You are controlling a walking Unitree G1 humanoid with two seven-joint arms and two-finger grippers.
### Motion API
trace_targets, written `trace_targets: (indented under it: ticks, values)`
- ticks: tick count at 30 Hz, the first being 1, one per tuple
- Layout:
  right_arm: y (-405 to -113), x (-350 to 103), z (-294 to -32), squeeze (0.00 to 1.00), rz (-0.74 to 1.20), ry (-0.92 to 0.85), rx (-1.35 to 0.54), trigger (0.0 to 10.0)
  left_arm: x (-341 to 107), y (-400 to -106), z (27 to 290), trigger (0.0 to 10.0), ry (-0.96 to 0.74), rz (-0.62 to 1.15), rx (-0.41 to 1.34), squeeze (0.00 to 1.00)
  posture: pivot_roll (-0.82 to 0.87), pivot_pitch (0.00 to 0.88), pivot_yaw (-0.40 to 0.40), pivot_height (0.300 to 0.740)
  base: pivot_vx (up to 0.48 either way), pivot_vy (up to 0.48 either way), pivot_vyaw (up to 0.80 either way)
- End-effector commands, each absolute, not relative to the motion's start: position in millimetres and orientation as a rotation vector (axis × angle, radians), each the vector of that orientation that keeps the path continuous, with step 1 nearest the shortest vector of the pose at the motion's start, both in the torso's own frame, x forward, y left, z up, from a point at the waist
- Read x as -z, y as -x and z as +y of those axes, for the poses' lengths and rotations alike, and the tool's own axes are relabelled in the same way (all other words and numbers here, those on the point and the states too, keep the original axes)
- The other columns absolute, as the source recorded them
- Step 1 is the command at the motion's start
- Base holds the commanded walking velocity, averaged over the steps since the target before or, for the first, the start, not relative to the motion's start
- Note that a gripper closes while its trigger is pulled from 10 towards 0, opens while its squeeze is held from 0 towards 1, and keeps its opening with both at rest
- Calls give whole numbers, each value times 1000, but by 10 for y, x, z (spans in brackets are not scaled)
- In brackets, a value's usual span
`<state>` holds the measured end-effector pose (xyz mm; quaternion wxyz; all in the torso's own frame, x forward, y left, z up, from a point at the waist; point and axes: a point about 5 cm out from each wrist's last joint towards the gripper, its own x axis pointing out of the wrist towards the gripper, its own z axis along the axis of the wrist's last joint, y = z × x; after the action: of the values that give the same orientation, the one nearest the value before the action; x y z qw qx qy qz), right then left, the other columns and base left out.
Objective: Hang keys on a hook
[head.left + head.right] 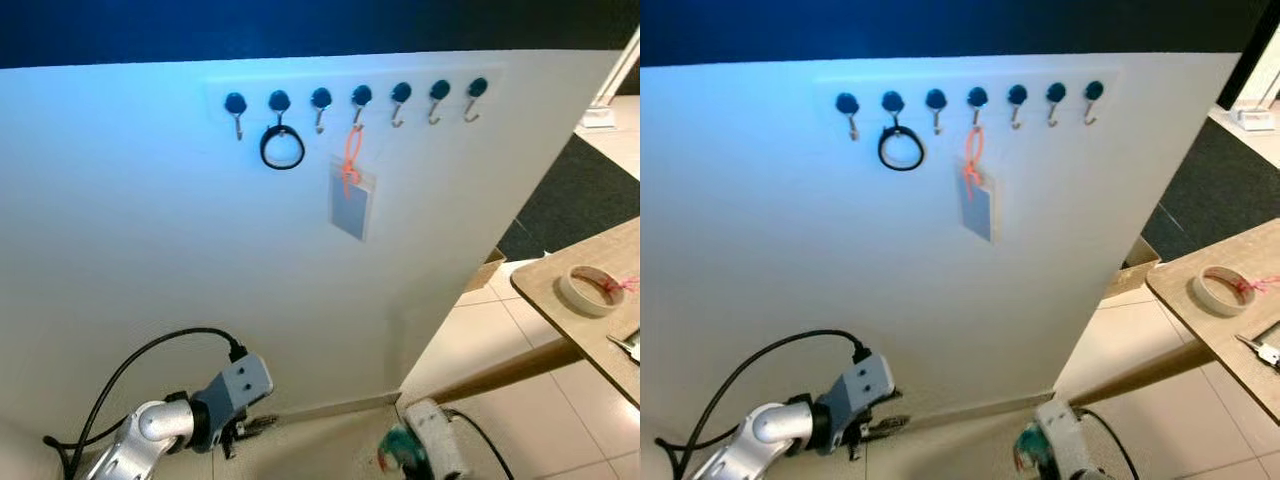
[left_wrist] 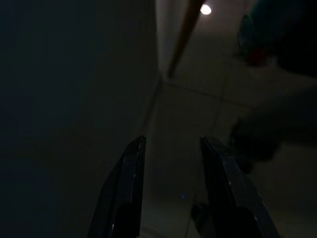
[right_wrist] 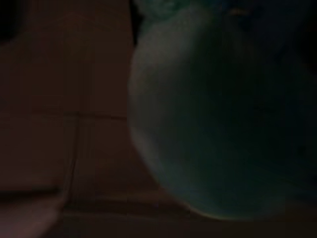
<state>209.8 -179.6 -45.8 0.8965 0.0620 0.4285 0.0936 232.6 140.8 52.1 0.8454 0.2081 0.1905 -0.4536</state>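
Home entryway — white wall [image 1: 150, 250], hook row [image 1: 357, 103], tiled floor [image 1: 520, 400], wooden table [image 1: 600, 330].

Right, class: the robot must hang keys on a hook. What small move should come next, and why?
Probably lift the right end effector, low near the floor with a teal object at it, toward a free hook on the white wall. The hooks sit far above it, and the black ring and tagged card already take two.
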Motion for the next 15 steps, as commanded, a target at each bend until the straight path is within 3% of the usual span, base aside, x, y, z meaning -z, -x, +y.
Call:
trace_targets:
  ticks: [1,8,15]
  values:
    - [-2106,445,-1818,0,876,-223,-121,0,-487,-2281,1335,10000,-430,397,954,0,48,115,-23,740,0,0,0]
    - [-2561,-160,-1681,0,421,-58,-47,0,-621,-2403,1119,10000,-335,235,812,0,37,105,-17,740,0,0,0]
    - [-2651,-440,-1528,0,267,3,-84,0,-740,-2452,1051,10000,-280,158,771,0,37,102,-20,740,0,0,0]
